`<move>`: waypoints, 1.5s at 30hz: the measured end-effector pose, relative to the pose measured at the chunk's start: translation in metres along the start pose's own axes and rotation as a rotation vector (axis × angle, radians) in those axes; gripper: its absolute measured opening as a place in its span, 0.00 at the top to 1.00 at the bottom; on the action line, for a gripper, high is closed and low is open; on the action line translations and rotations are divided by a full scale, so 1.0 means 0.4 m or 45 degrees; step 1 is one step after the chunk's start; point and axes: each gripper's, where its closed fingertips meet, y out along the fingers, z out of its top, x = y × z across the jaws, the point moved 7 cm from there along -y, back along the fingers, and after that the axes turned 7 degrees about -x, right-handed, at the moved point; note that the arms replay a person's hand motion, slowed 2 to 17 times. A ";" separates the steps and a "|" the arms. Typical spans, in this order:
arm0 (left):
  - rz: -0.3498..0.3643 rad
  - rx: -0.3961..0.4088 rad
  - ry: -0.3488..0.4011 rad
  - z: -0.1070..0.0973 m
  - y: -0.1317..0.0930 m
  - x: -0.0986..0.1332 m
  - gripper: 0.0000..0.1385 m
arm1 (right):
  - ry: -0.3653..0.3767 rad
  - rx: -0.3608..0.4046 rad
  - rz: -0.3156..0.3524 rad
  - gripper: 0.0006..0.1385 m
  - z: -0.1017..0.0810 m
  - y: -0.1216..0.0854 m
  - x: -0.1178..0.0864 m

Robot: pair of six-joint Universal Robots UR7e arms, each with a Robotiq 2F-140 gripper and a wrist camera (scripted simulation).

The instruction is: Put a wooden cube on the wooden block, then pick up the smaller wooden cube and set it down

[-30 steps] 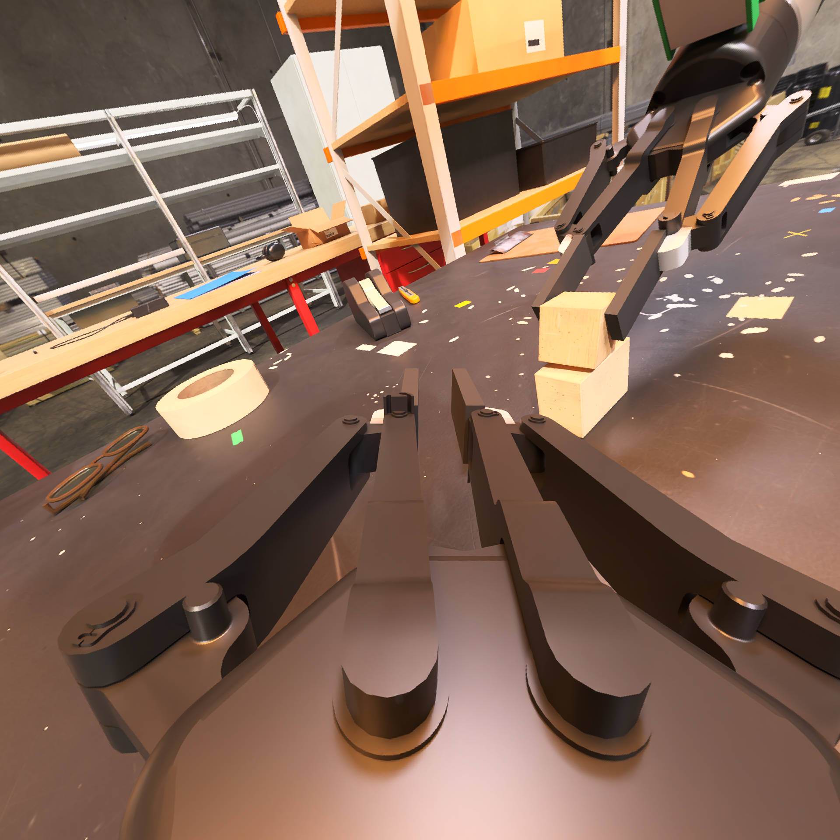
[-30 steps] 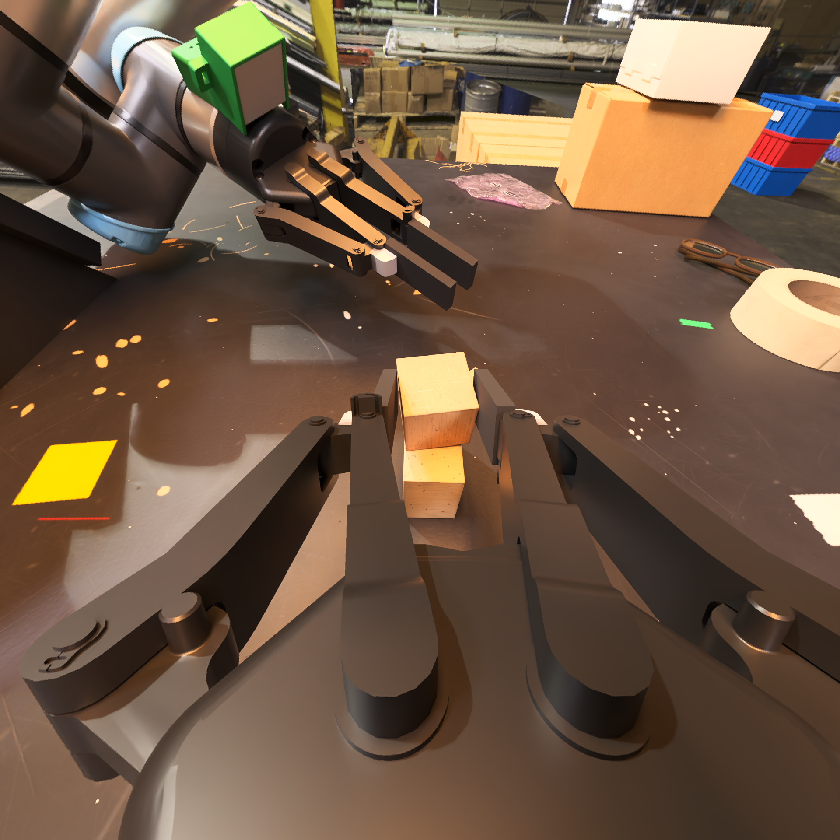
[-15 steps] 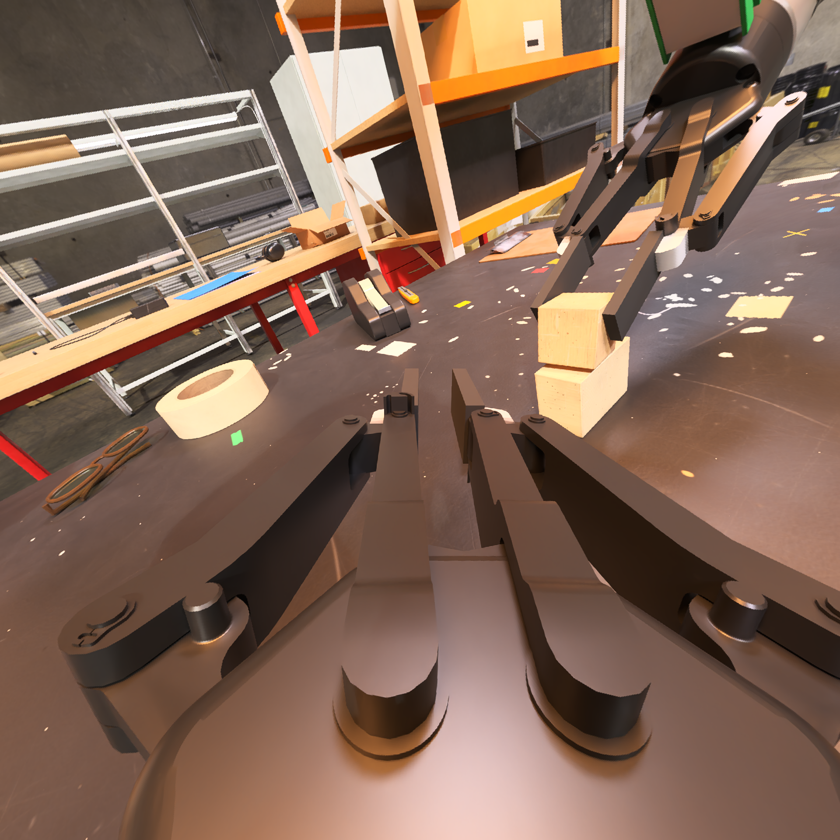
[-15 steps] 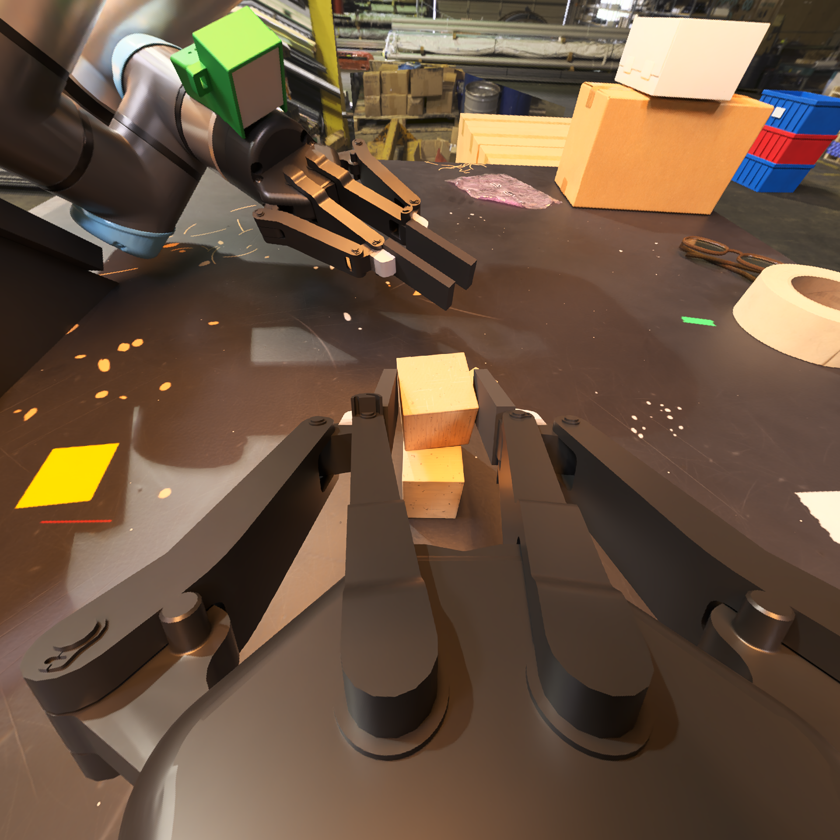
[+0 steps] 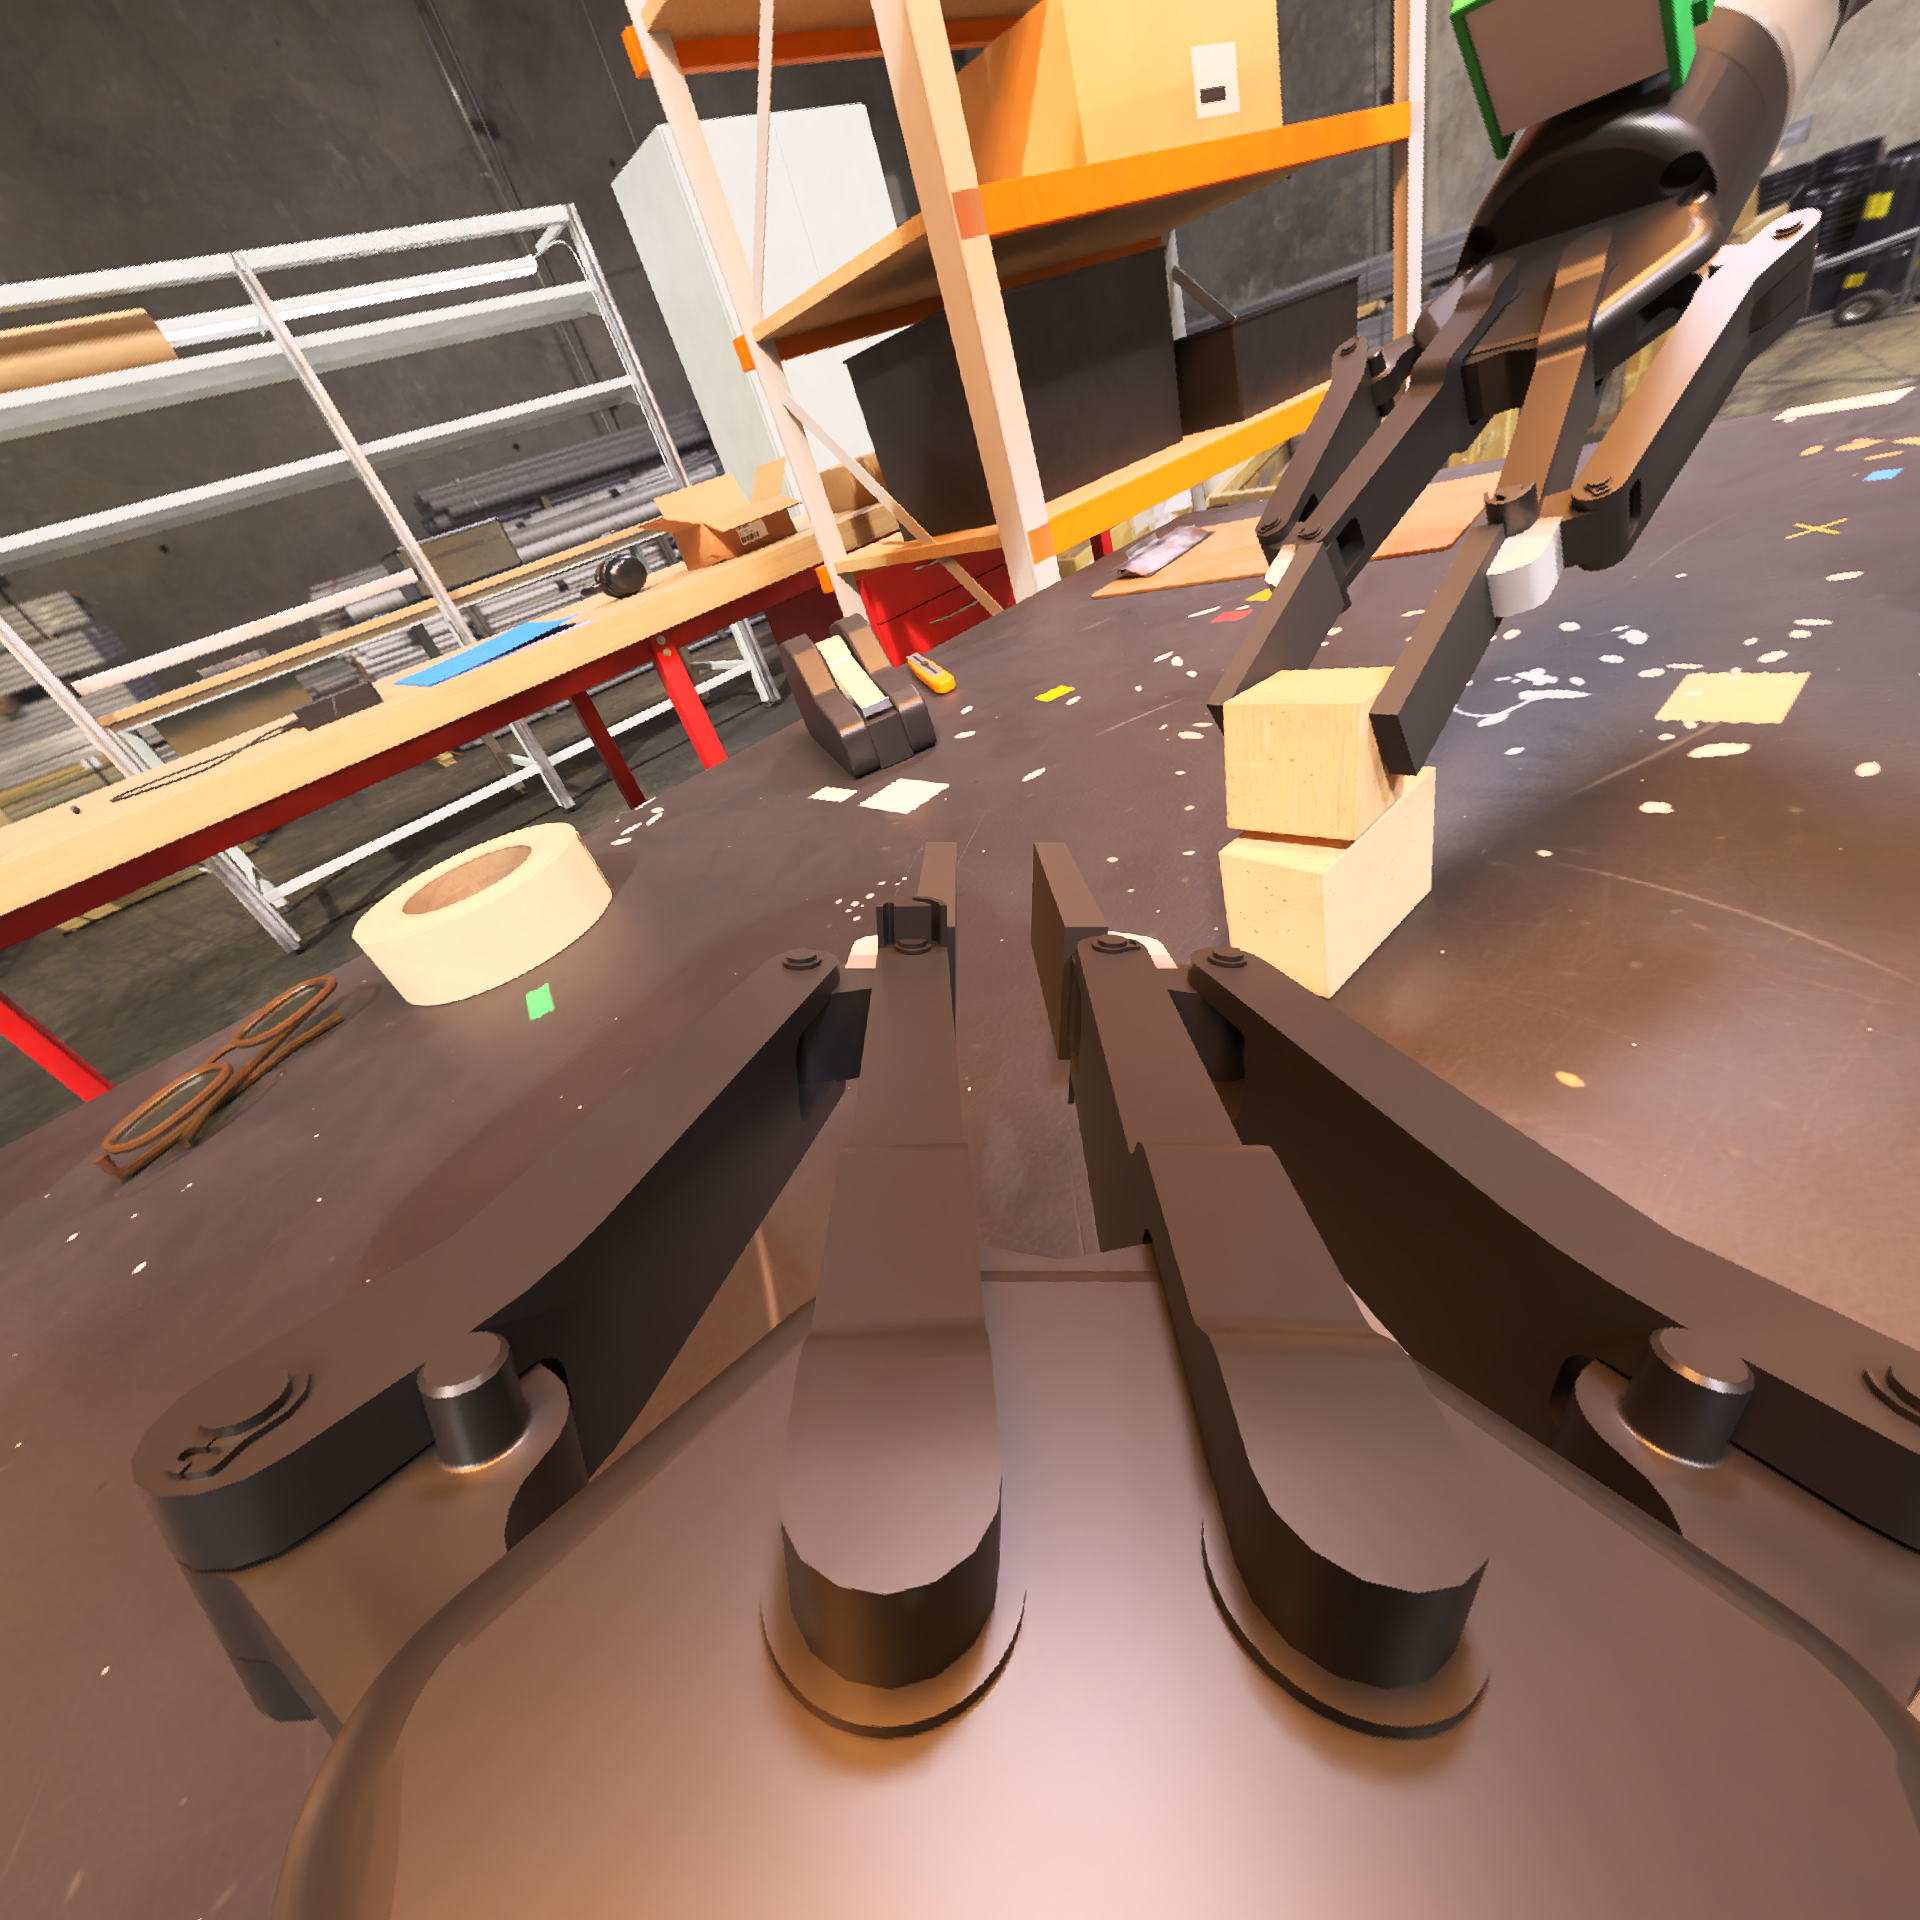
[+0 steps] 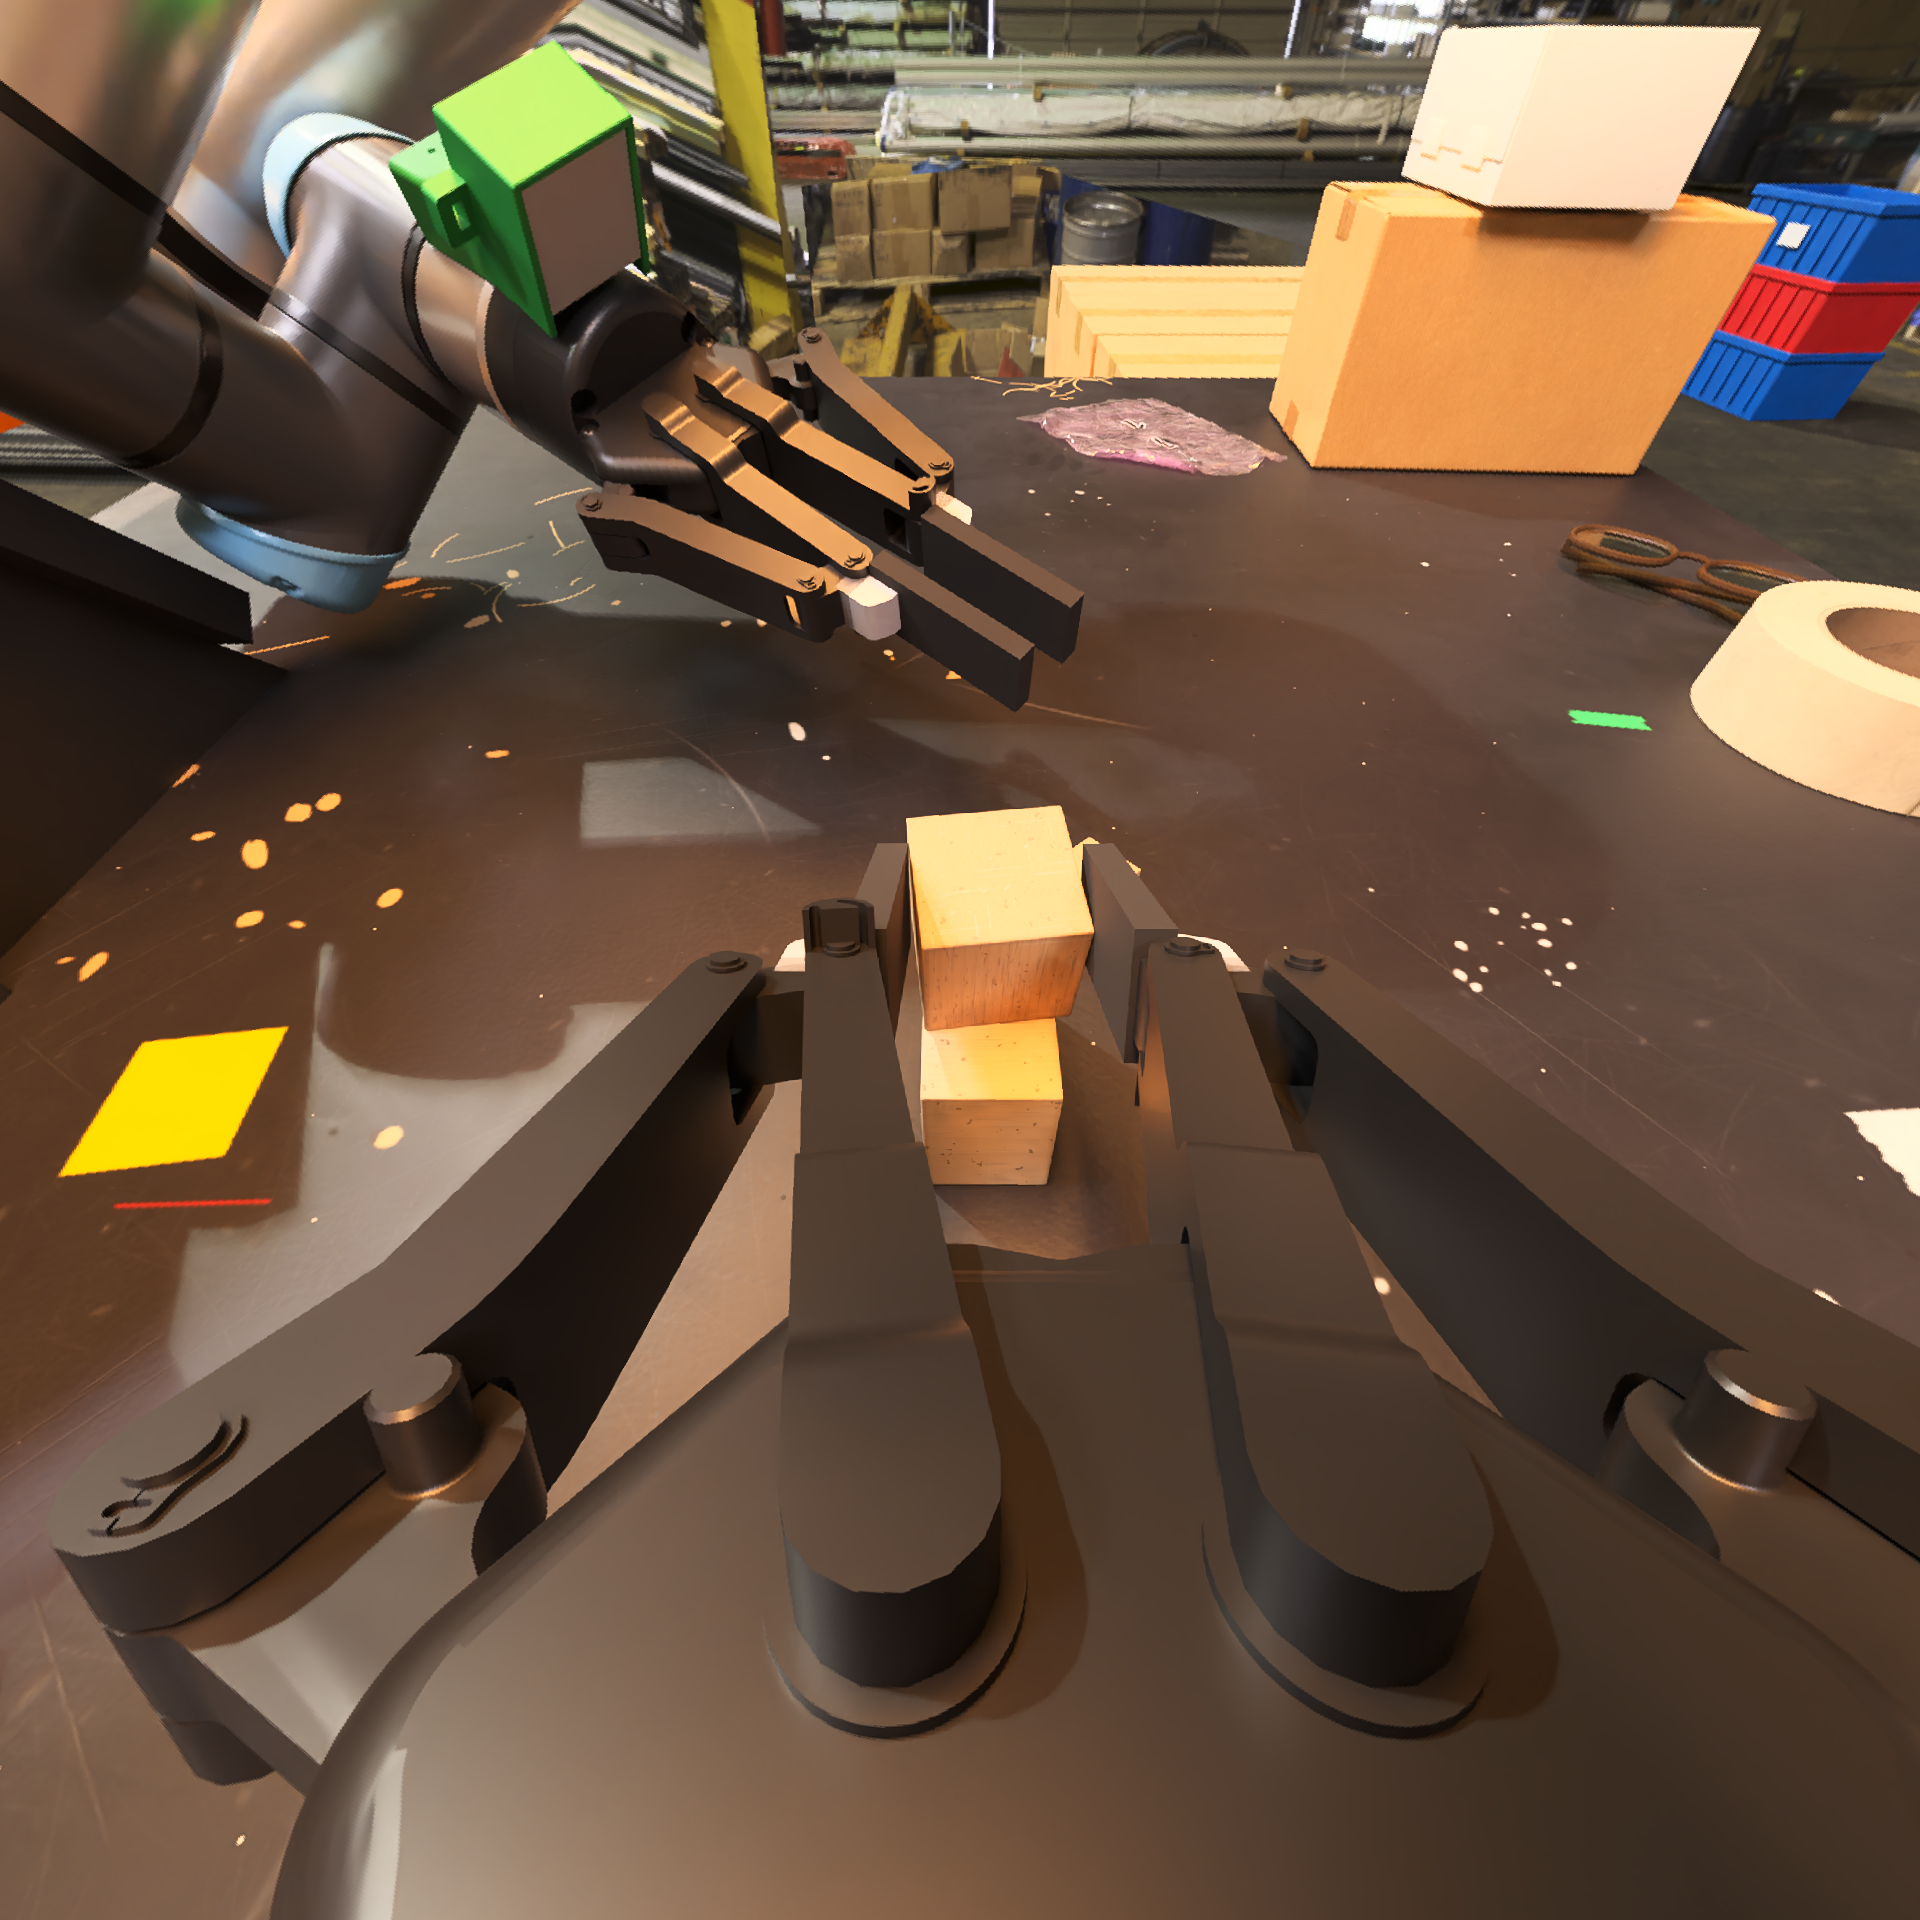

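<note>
On the dark table, near its middle, two wooden pieces make one stack: a single wooden cube rests, slightly skewed, on one wooden block, and the right gripper grasps that cube with a finger pressed to each side. At about ten o'clock from the stack in the right wrist view, the left gripper hangs just above the table, its two fingers drawn nearly together on nothing. Off at two o'clock lie one roll of tape and one pair of glasses, with two stacked boxes farther back.
</note>
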 end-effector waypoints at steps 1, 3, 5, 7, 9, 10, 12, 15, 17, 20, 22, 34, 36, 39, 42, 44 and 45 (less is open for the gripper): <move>0.000 0.000 0.000 0.000 0.000 0.000 0.86 | 0.000 0.001 0.000 0.68 0.000 0.000 0.000; 0.000 0.000 0.000 0.000 0.000 0.000 0.86 | 0.001 0.002 0.000 0.68 0.000 0.000 0.000; -0.001 0.000 0.000 0.000 0.000 0.000 0.86 | 0.001 0.002 -0.001 0.68 0.000 0.001 0.000; -0.001 0.000 0.000 0.000 0.000 0.000 0.86 | -0.001 0.002 -0.004 0.68 0.000 0.001 0.000; -0.001 0.000 0.001 0.000 0.000 0.000 0.86 | -0.002 0.003 -0.006 0.68 0.000 0.001 -0.001; -0.001 0.000 0.001 0.000 0.000 0.000 0.86 | -0.003 0.003 -0.008 0.68 0.000 0.002 -0.001; -0.002 -0.001 0.001 0.000 0.000 0.000 0.86 | -0.004 0.004 -0.009 0.68 0.000 0.002 -0.001; -0.002 -0.002 0.002 0.000 0.000 0.000 0.86 | -0.003 0.005 -0.011 0.68 0.000 0.003 -0.001; -0.002 -0.002 0.003 0.000 0.001 0.001 0.86 | -0.004 0.006 -0.011 0.68 0.000 0.003 -0.001; -0.002 -0.003 0.003 0.000 0.001 0.001 0.86 | -0.004 0.007 -0.011 0.68 0.000 0.003 -0.001; -0.003 -0.003 0.004 0.000 0.001 0.001 0.86 | -0.005 0.007 -0.010 0.68 0.000 0.003 -0.001; -0.005 -0.007 0.008 -0.001 0.001 0.002 0.86 | -0.003 0.013 -0.008 0.68 0.000 0.004 -0.001; -0.005 -0.007 0.009 -0.001 0.001 0.002 0.86 | -0.002 0.014 -0.008 0.69 0.000 0.004 -0.001; -0.005 -0.007 0.010 0.000 0.001 0.002 0.86 | -0.002 0.014 -0.007 0.69 0.000 0.004 -0.001; -0.005 -0.007 0.009 0.000 0.001 0.002 0.86 | -0.001 0.015 -0.006 0.69 0.000 0.004 -0.001; -0.005 -0.006 0.007 0.000 0.001 0.002 0.86 | -0.001 0.015 -0.005 0.69 0.000 0.004 0.000; -0.005 -0.006 0.007 0.000 0.001 0.001 0.86 | -0.001 0.016 -0.005 0.69 0.000 0.004 0.000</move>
